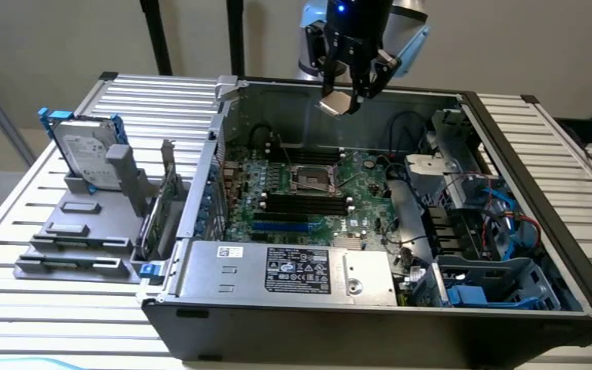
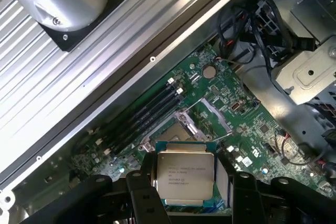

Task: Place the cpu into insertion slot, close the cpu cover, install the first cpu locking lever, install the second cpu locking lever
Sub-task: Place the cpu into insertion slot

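Gripper [image 1: 344,96] is hanging high above the insertion slot [image 1: 313,179], up near the open top of the computer case [image 1: 378,324], and is carrying the cpu [image 2: 185,174]. The fingers [image 2: 140,198] are standing wide and are clamping the chip by two opposite edges; the printed lid is facing the wrist camera, so the contact side is facing down toward the slot. In the wrist view the chip is sitting flat between the fingers and is looking roughly square to them, with no tilt that I can see. The slot is lying well below the chip and off to one side of it, not directly beneath, in the green motherboard [image 1: 368,181], with the long black memory slots [image 1: 301,204] lying just beside the slot. Judgement for this step: the chip is needing to be centred over the slot and turned until its edges are running parallel to the slot's metal rim while it is high, with any descent going straight down and slowly, the chip staying level. The main risks I am seeing are a corner landing on the rim, or a skewed chip bearing on the slot's contacts. Whether the chip's notches are matching the slot's keys I cannot tell.
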Robot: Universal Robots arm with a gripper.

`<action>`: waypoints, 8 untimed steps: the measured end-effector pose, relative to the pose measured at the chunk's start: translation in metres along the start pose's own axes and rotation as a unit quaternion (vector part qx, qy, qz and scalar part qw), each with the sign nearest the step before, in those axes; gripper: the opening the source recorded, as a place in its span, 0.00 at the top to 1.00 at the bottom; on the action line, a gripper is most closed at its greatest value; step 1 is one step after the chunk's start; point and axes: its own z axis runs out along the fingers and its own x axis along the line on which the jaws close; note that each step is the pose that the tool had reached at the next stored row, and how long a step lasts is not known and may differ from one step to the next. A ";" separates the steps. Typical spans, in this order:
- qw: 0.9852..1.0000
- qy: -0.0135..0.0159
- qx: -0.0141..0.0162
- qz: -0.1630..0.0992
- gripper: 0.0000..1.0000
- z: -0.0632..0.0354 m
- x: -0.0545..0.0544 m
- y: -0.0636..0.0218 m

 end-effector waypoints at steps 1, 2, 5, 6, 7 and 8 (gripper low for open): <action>1.000 -0.001 0.000 0.007 0.45 0.0000 0.000 0.0000; 1.000 -0.001 -0.001 0.015 0.45 0.0000 0.000 0.0000; 0.999 -0.003 -0.002 0.037 0.45 0.0000 0.000 0.0000; 0.999 -0.003 -0.002 0.045 0.45 0.0000 0.000 0.0000; 0.999 -0.004 -0.003 0.052 0.45 0.0000 0.000 0.0000; 0.998 -0.005 -0.003 0.059 0.45 0.0000 0.000 0.0000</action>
